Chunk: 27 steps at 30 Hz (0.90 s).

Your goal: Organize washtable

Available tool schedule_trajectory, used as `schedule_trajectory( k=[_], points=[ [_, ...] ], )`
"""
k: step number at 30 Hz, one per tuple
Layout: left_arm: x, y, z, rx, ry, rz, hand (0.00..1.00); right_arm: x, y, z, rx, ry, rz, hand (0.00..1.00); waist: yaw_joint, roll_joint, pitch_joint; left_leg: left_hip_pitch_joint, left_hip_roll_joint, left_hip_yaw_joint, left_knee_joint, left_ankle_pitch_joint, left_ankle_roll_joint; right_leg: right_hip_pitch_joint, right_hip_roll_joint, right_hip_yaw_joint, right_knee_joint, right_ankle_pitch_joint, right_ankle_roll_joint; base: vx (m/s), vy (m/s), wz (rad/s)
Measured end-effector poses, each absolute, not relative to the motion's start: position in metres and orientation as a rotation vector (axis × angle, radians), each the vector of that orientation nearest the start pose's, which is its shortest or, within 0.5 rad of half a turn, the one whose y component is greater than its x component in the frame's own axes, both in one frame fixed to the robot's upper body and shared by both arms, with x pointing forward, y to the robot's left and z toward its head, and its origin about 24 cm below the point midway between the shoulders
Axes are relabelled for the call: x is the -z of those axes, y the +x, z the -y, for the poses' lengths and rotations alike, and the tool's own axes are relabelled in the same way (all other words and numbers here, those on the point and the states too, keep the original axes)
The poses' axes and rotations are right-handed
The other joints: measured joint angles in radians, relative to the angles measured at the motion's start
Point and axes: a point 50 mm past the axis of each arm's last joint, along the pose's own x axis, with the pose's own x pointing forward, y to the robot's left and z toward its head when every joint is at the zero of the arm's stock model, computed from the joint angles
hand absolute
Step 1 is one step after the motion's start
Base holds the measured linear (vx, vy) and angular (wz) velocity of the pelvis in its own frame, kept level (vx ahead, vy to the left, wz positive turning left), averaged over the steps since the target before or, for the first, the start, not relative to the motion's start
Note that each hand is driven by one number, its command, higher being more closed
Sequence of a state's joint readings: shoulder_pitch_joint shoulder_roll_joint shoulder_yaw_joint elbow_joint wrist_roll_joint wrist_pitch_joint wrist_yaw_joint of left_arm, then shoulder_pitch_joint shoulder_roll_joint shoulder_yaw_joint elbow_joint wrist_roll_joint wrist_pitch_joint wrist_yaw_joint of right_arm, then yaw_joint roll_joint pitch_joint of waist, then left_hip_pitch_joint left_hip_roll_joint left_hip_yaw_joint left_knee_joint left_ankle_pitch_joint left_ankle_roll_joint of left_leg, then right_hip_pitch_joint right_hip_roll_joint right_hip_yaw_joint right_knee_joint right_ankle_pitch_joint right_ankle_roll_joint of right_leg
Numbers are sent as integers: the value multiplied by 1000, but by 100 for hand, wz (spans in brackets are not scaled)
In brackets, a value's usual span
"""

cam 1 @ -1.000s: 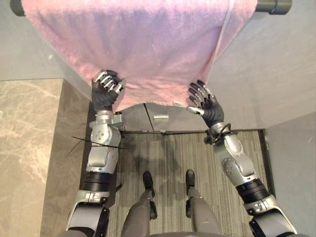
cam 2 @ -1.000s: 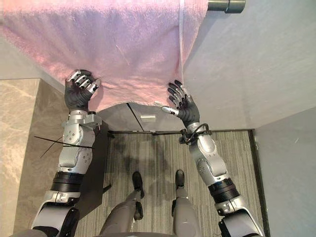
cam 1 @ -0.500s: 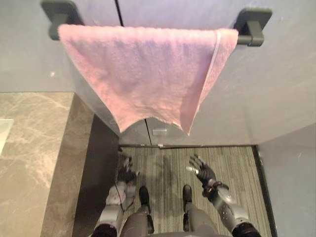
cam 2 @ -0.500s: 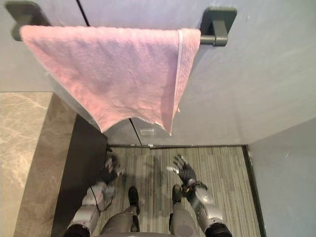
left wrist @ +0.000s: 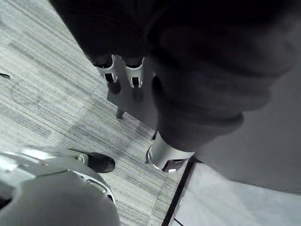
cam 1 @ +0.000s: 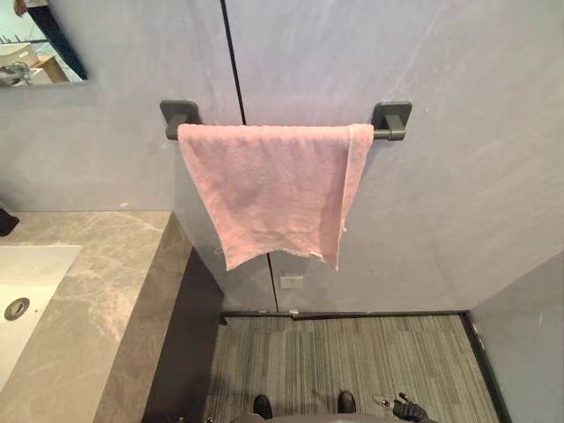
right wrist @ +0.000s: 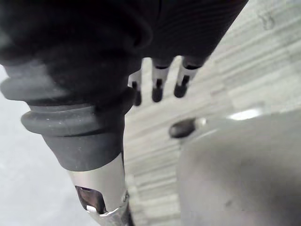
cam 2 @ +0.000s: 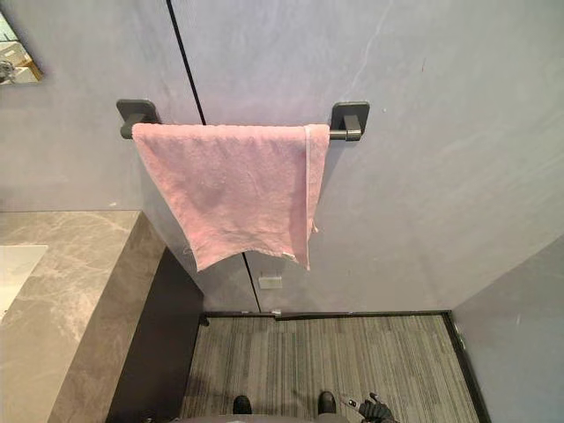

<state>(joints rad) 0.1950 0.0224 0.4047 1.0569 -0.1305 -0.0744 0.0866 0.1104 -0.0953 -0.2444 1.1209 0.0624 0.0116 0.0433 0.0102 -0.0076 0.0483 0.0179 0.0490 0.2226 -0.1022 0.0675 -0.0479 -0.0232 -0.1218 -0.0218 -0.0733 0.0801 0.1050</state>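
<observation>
A pink towel [cam 1: 273, 189] hangs draped over a dark wall rail [cam 1: 381, 134] on the grey wall, its lower edge arching up in the middle. Nothing touches it. My right hand [cam 1: 404, 409] hangs low over the striped floor, far below the towel. In its wrist view the right hand [right wrist: 156, 87] has straight fingers with nothing in them. My left hand [left wrist: 136, 77] also points at the floor, fingers straight and holding nothing.
A grey marble counter [cam 1: 106, 300] with a white sink [cam 1: 26, 286] stands at the left, and its dark side panel [cam 1: 189, 344] runs down to the floor. A mirror [cam 1: 35, 44] hangs above it. A small wall socket [cam 1: 291, 281] sits under the towel.
Both hands have let go of the towel's lower edge and dropped to my sides. The camera has pulled back, so the whole rail and the counter now show.
</observation>
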Motion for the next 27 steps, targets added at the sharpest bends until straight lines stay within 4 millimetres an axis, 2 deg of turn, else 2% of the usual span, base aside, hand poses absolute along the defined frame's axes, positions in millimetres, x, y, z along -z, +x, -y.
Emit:
schedule_trajectory(
  k=[3, 8, 21, 27],
  points=[
    [167, 36, -215, -622, -249, -1137, 0, 170, 52, 215, 293, 99, -1260, 0, 3, -2, -3, -1, -3, -2, 0, 0, 0, 1, 0, -1, -1, 0, 0, -4, 0, 2],
    [169, 36, -213, -593, -254, -1155, 0, 171, 50, 214, 290, 100, -1268, 0, 4, -5, -17, -3, -13, -6, 0, -5, 7, 3, -7, -3, -7, -1, 2, 6, 1, 1],
    [168, 41, -217, -524, -181, -1161, 0, 171, 58, 206, 179, 15, -1270, 0, 3, -27, -34, 25, -31, -13, 0, -27, 15, 38, -24, -12, -11, -12, 12, 36, 2, 2],
    [168, 40, -218, -526, -179, -1166, 0, 171, 60, 206, 155, -20, -1264, 0, 2, -27, -35, 28, -32, -18, 0, -29, 15, 38, -23, -22, 2, -28, 8, 1, -6, 2]
  ],
)
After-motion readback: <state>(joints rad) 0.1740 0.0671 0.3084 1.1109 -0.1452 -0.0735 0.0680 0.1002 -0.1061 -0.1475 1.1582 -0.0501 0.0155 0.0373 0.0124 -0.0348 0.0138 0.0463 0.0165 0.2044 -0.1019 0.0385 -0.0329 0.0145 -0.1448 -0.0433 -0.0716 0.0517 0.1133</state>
